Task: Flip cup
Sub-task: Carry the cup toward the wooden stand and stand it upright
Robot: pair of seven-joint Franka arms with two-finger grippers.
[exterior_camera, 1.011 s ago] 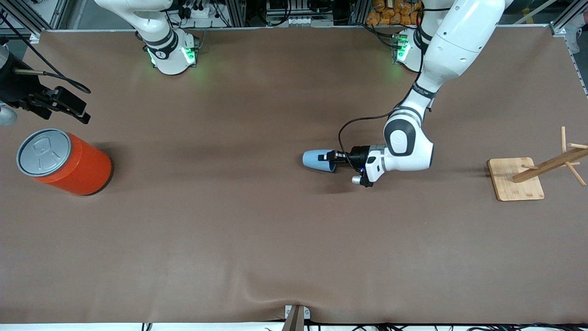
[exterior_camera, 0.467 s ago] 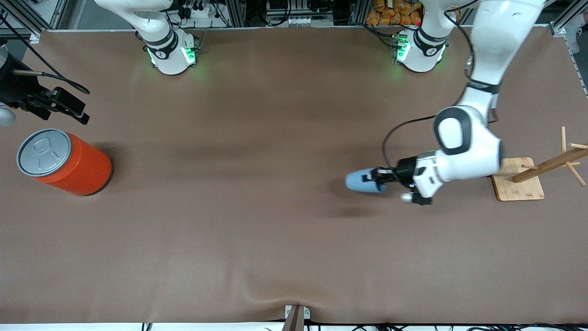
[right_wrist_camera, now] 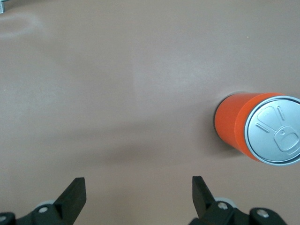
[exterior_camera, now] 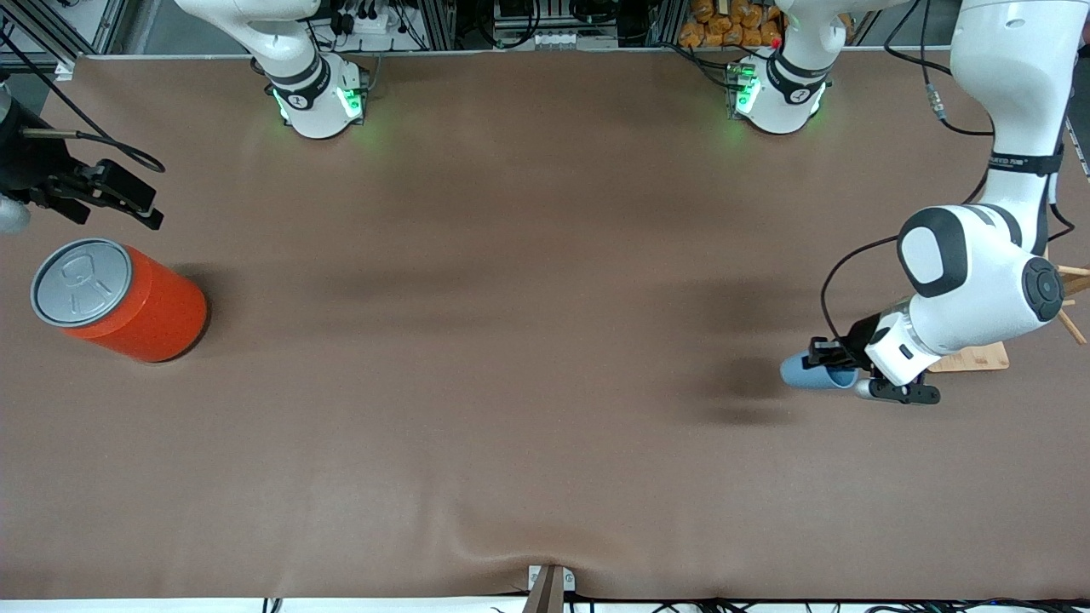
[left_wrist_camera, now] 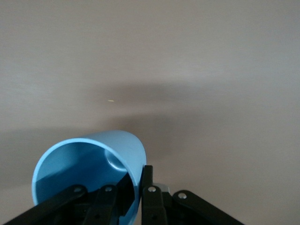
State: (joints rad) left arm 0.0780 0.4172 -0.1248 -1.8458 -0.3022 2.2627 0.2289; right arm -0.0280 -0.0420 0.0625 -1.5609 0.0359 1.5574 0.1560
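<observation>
The light-blue cup [exterior_camera: 805, 373] is held on its side in the air over the table, beside the wooden stand at the left arm's end. My left gripper [exterior_camera: 824, 356] is shut on the cup's rim. In the left wrist view one finger is inside the cup [left_wrist_camera: 89, 159] and the other finger [left_wrist_camera: 147, 174] presses the outside of its wall; the left gripper [left_wrist_camera: 136, 177] pinches that wall. The cup's deeper blue inside faces the wrist camera. My right gripper [exterior_camera: 140, 204] waits open and empty over the table near the orange can, and shows open in the right wrist view [right_wrist_camera: 139, 187].
A large orange can [exterior_camera: 128, 302] with a grey pull-tab lid stands at the right arm's end; it also shows in the right wrist view [right_wrist_camera: 262, 129]. A wooden peg stand [exterior_camera: 979, 358] sits at the left arm's end, partly hidden by the left arm.
My left gripper has carried the cup from the table's middle toward the left arm's end and nearer the front camera, up to the wooden stand. The right arm has not moved.
</observation>
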